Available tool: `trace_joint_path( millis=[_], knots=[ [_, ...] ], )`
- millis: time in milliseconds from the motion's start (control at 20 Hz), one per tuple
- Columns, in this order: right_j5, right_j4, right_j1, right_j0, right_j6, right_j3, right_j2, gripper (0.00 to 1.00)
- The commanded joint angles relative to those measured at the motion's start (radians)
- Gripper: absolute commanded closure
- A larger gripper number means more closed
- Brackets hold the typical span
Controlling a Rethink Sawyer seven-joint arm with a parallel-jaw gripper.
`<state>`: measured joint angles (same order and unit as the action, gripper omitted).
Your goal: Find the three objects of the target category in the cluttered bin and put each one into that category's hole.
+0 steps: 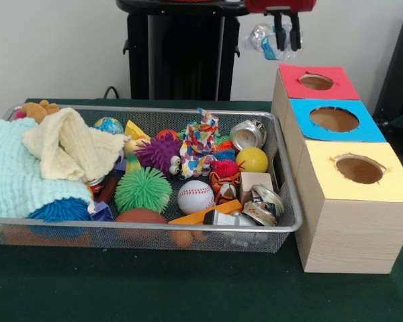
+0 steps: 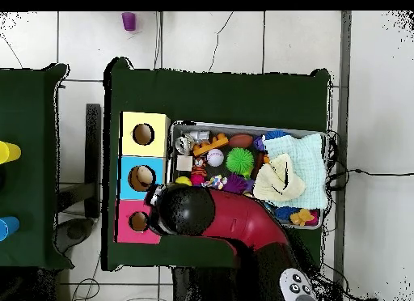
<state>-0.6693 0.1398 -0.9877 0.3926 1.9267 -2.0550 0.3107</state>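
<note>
My gripper [image 1: 287, 47] hangs at the top of the front view, above and a little behind the red-topped box [image 1: 292, 84] and its hole [image 1: 316, 82]. It is shut on a crumpled clear plastic bottle [image 1: 258, 39] with a blue label, which sticks out to the left of the fingers. The wire-mesh bin [image 1: 154, 226] lies left of the boxes, full of clutter. It holds two crushed cans [image 1: 247, 134] [image 1: 265, 201], a baseball [image 1: 195, 196] and spiky balls. In the overhead view the arm's black wrist hides the gripper, and the bin's rim [image 2: 242, 126] shows.
Three wooden boxes stand in a row right of the bin: red, blue [image 1: 334, 119] and yellow [image 1: 359, 169], each with a round hole. A mint cloth [image 1: 13, 174] and a cream cloth [image 1: 70, 151] cover the bin's left end. The robot pedestal [image 1: 181, 54] stands behind.
</note>
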Motion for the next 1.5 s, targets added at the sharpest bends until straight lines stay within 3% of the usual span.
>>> trace_joint_path(
  millis=[50,400,950,1500],
  knots=[
    [-0.023,0.118,-0.035,0.028,-0.012,-0.033,0.146,1.00],
    [0.088,0.175,-0.052,0.077,-0.054,-0.127,0.214,1.00],
    [0.078,0.069,0.146,0.061,-0.033,0.105,0.188,1.00],
    [0.170,0.077,0.270,0.031,-0.005,0.174,0.219,1.00]
  ],
)
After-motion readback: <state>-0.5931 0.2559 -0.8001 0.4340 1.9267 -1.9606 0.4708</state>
